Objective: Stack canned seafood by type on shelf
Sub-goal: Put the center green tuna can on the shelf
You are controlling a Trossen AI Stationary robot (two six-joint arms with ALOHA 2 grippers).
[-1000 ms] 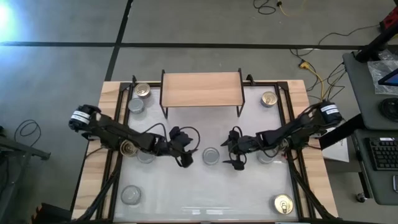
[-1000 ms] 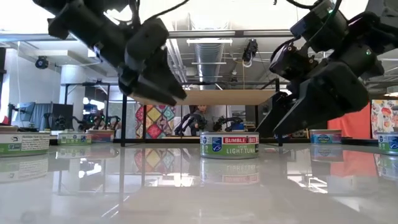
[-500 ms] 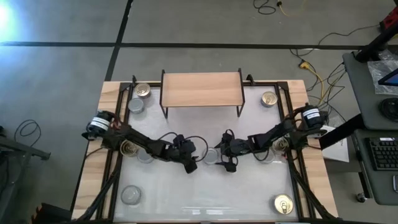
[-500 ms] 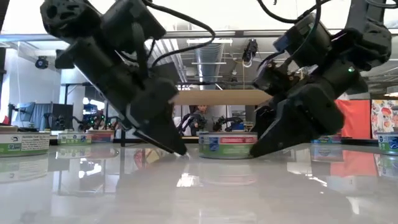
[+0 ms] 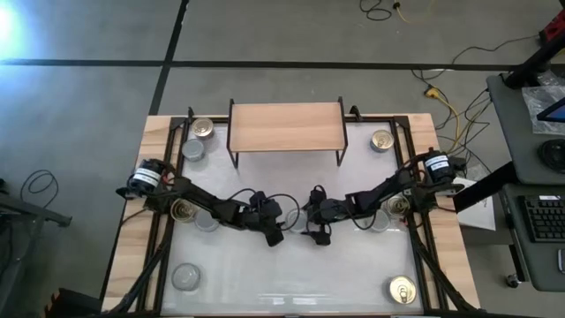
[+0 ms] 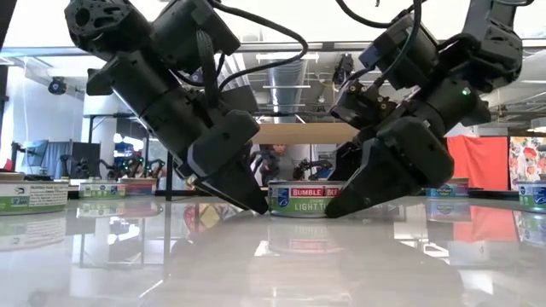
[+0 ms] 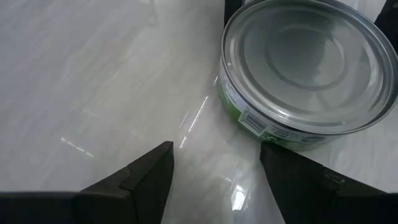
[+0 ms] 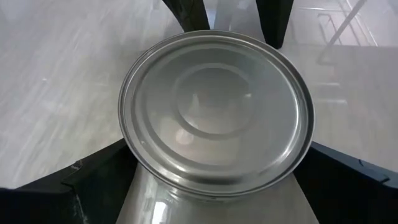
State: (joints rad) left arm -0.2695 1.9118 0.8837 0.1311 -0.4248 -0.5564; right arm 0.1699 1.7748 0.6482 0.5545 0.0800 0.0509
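A silver-lidded tin of canned seafood (image 8: 217, 112) stands on its base in the middle of the white tabletop. My right gripper (image 8: 217, 152) is open, low over the table, with one finger on each side of this tin (image 6: 303, 198). My left gripper (image 7: 214, 165) is open too, its tips down at the table just left of the same tin (image 7: 305, 62), with nothing between its fingers. In the high view most of the tin shows between the two grippers. The shelf (image 5: 285, 126), bare on top, stands at the far edge. My left gripper has one finger (image 7: 292, 174) close to the tin's side wall (image 7: 249, 118); I cannot tell whether it touches. My right gripper's fingers (image 8: 93, 180) flank the tin's wall from the table's right side, slanting down; whether they touch it does not show.
Other tins stand around the table: gold-lidded ones (image 5: 202, 129) (image 5: 381, 140) (image 5: 402, 290) and silver-lidded ones (image 5: 193, 149) (image 5: 186, 277), plus a pair under my left arm (image 5: 184, 209). Bare tabletop lies between the middle tin and the near edge (image 5: 291, 283).
Both grippers have come down to the tabletop and closed in on the middle tin, the left one moving toward the table's right edge, the right one toward its left edge until its fingers stand on both sides of the tin.
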